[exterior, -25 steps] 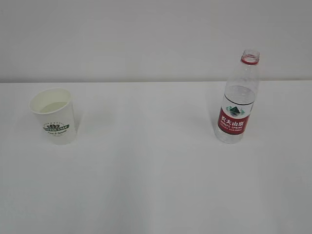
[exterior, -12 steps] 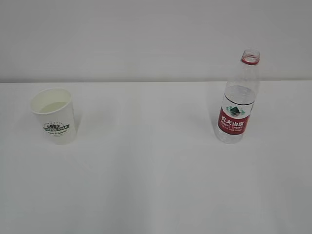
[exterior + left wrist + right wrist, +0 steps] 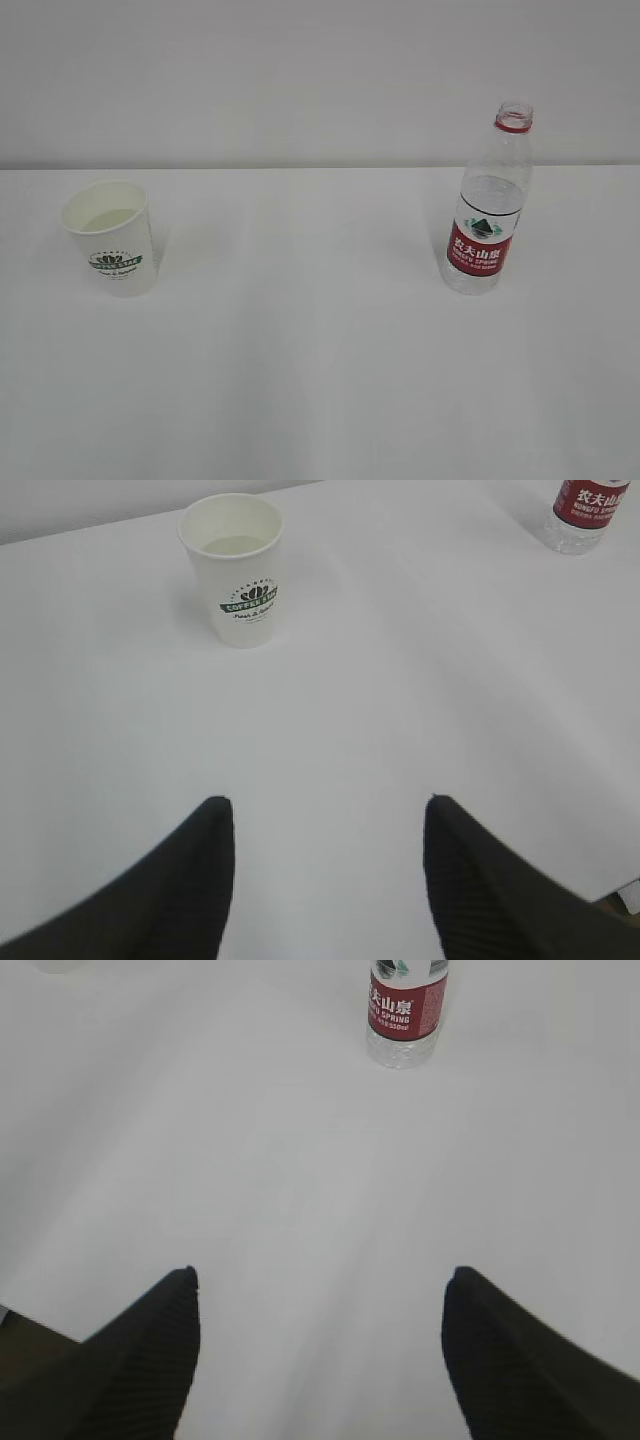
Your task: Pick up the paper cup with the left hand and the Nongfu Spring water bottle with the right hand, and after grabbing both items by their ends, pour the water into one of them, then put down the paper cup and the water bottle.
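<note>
Two things stand upright on the white table point(image 3: 320, 380), well apart, and neither arm reaches into the exterior view. On the left is the paper cup point(image 3: 110, 238), logo facing the room, with a pale level of liquid visible inside it, which I take to be the water point(image 3: 236, 546). Over the last second it has barely shifted, if at all, and nothing else has moved; so the task looks either finished, cup filled and both items set back down, or not yet begun, and I cannot say which from here.

The left hand point(image 3: 325, 875) hangs back from the cup, well above the table, its black fingers point(image 3: 190, 880) spread wide with only bare tabletop between them. The cup sits ahead of it and a little to the left, untouched.

Over on the right stands the Nongfu Spring water bottle point(image 3: 487, 205), cap off, red ring at the neck, red label toward us; how full it is I cannot tell. The right hand point(image 3: 320, 1355) is likewise held off, fingers point(image 3: 520, 1360) wide apart and empty, the bottle straight ahead and slightly right of its centre line
</note>
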Controlling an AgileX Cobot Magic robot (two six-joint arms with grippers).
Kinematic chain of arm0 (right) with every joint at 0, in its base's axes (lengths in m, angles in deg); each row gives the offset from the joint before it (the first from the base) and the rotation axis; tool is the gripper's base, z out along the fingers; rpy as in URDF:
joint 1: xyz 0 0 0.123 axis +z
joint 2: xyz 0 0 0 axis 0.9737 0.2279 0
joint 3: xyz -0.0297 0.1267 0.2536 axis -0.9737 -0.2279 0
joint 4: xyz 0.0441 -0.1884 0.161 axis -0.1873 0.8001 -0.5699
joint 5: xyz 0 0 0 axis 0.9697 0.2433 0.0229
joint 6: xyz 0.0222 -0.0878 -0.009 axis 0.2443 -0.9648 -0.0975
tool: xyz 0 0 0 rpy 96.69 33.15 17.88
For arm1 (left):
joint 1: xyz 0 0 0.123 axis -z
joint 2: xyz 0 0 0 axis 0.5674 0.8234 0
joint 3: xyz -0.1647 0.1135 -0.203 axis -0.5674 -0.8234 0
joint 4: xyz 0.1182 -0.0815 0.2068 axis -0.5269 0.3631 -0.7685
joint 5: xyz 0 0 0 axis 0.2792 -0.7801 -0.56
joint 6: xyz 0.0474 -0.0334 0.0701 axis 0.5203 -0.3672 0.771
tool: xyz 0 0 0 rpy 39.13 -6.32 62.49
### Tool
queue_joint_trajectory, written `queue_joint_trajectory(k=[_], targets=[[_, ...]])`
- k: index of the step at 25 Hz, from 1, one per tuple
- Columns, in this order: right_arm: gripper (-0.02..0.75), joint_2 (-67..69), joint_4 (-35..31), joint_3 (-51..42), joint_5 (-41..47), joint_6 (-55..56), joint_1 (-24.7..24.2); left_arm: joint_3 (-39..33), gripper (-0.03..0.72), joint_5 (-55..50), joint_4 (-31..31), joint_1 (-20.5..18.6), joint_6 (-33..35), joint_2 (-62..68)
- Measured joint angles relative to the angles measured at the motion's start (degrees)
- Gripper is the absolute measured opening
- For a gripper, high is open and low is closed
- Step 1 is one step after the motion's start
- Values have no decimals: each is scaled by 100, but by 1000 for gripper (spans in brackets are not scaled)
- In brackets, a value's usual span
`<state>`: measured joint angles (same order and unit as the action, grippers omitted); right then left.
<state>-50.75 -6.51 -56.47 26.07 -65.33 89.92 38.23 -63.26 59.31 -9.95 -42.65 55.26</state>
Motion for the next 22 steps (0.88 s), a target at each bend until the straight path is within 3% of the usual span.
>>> queue_joint_trajectory(k=[22], targets=[[568,0,0,0,-13,0,0,0,430,0,0,0,0,0]])
